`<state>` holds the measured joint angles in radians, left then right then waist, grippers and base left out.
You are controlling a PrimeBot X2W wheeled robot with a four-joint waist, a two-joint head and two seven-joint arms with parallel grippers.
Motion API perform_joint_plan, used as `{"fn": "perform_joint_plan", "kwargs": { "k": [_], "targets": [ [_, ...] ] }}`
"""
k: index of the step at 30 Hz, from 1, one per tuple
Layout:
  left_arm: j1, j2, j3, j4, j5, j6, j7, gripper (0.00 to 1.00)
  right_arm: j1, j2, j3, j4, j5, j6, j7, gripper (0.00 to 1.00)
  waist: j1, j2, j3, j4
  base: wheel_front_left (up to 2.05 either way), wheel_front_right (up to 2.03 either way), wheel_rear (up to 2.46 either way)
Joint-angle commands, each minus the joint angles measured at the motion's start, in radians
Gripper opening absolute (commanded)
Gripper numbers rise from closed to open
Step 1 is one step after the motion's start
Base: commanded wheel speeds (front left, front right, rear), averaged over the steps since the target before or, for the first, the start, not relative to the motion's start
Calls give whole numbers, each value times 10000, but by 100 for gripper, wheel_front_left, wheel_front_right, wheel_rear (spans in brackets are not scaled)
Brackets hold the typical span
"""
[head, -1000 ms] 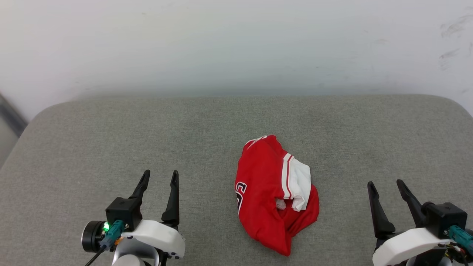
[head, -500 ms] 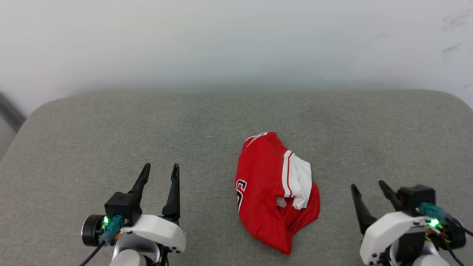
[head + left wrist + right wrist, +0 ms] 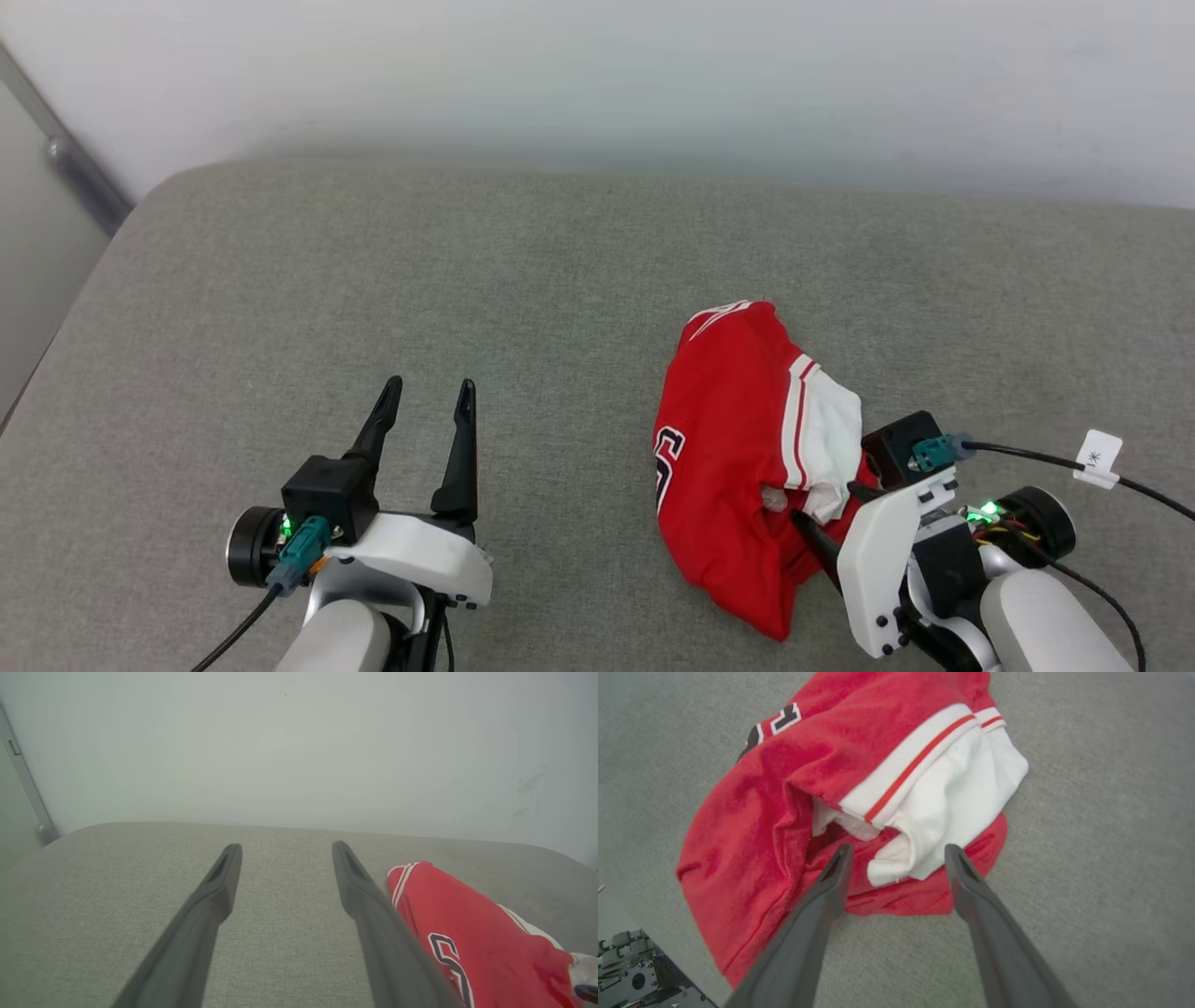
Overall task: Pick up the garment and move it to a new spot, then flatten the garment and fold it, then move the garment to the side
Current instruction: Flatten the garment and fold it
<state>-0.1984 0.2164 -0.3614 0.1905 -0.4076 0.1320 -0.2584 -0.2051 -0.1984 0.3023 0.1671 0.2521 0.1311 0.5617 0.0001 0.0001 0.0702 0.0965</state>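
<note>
The garment (image 3: pixel 738 448) is a crumpled red jersey with a white sleeve and part of a black, white-outlined number showing. It lies on the grey padded surface (image 3: pixel 523 280), right of centre. My right gripper (image 3: pixel 826 501) is open and tilted down at its right edge. In the right wrist view the right gripper (image 3: pixel 897 849) has its tips spread just above the garment (image 3: pixel 878 732), over the white sleeve fold (image 3: pixel 952 798). My left gripper (image 3: pixel 430 383) stands open over bare fabric, well left of the garment. The left wrist view shows the left gripper (image 3: pixel 286 846) empty, with the garment (image 3: pixel 467 924) beside its right finger.
A pale wall (image 3: pixel 597 75) runs behind the padded surface. The surface's rounded left corner (image 3: pixel 140 205) drops off beside a grey strip (image 3: pixel 79 159). A black cable with a white tag (image 3: pixel 1099 457) trails from the right wrist.
The head camera has turned, shifting the whole picture. My right gripper has swung in from the right, tilting down over the garment's white sleeve. The left gripper and garment have stayed put.
</note>
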Motion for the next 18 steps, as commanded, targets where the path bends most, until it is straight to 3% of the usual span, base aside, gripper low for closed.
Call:
{"fn": "perform_joint_plan", "kwargs": {
  "k": [1, 2, 3, 4, 5, 12, 18],
  "targets": [
    [-149, -38, 9, 19, 31, -46, -43, 100, -269, -132, 98, 205, 40, -7, 41, 100, -1, -1, 241, 212, 0, 0, 0],
    [-165, -52, 15, 29, 36, -73, -53, 100, -399, -143, 83, 334, 68, -8, -2, 100, -1, -1, 295, 243, 0, 0, 0],
    [-180, -76, 16, 40, 53, -84, -59, 100, -492, -159, 75, 541, 63, -7, 81, 69, -1, -1, 337, 265, 0, 0, 0],
    [-190, -103, 23, 67, 68, -94, -63, 100, -592, -190, 98, 678, 28, -7, 65, 26, -1, -1, 356, 284, 0, 0, 0],
    [-204, -121, 35, 91, 85, -98, -64, 100, -731, -221, 49, 768, -35, -7, -14, 0, -1, -1, 373, 298, 0, 0, 0],
    [-149, -255, 150, 187, -54, -214, -82, 100, -1352, -590, -122, 656, -532, -8, -342, 0, -1, -1, 370, 157, 0, 0, 0],
    [-35, -276, 364, 72, -8, -317, -66, 100, -1599, -1030, -896, -415, -1158, -7, -563, 0, -1, -1, 212, -220, 0, 0, 0]
  ]
}}
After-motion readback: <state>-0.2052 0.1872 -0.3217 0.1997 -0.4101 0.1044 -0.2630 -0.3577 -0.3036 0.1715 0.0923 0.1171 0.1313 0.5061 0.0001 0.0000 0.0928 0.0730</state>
